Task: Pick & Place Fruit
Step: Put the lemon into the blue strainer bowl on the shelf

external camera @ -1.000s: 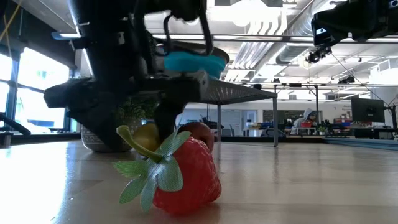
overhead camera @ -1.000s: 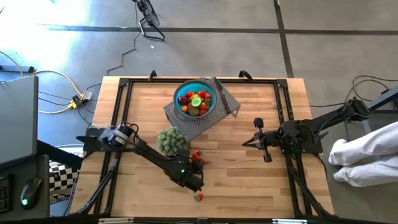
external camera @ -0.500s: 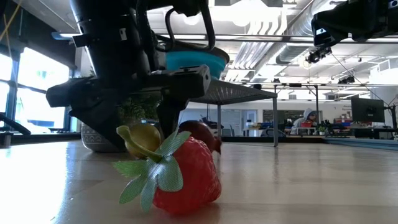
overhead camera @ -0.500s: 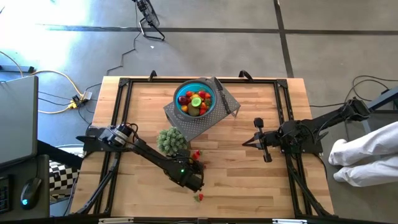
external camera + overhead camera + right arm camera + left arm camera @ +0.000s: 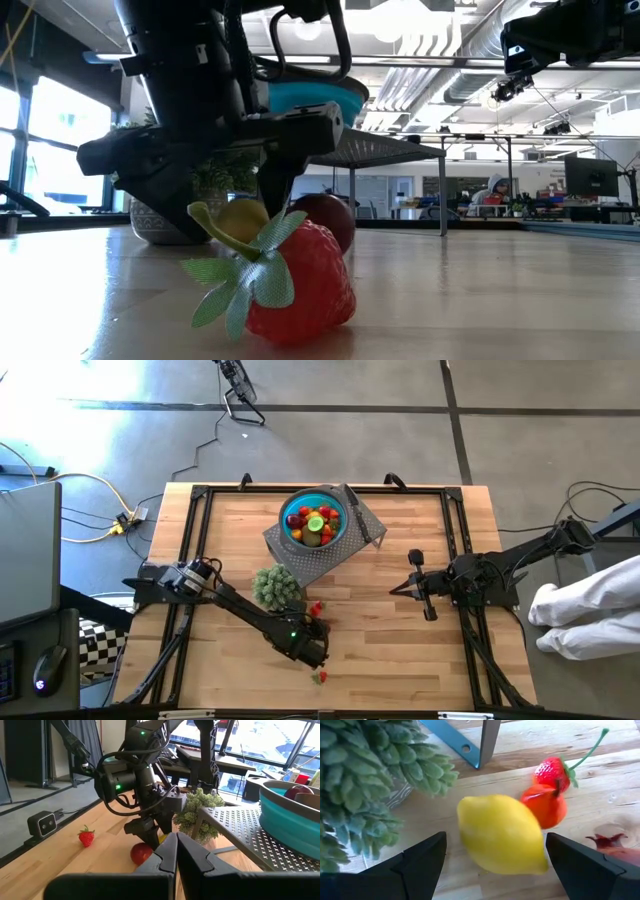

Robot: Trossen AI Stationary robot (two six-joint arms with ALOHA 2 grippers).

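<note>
No legible text or labels

Bright daylight throughout; strong glare on floor (image 5: 90, 405) beyond desk's far-left corner. Low view backlit, arm silhouetted. Left wrist: lemon (image 5: 500, 834) sharp, plant (image 5: 365, 780) soft.

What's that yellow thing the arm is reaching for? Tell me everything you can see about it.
It is a lemon: bright yellow, smooth and slightly glossy, oval with a tapered tip, probably a plastic model. It lies on its side on the wooden table, between the open fingers of the left gripper, which do not visibly touch it. A potted plant stands beside it; a small orange-red fruit lies just behind, seemingly touching it, with a strawberry beyond.
</note>
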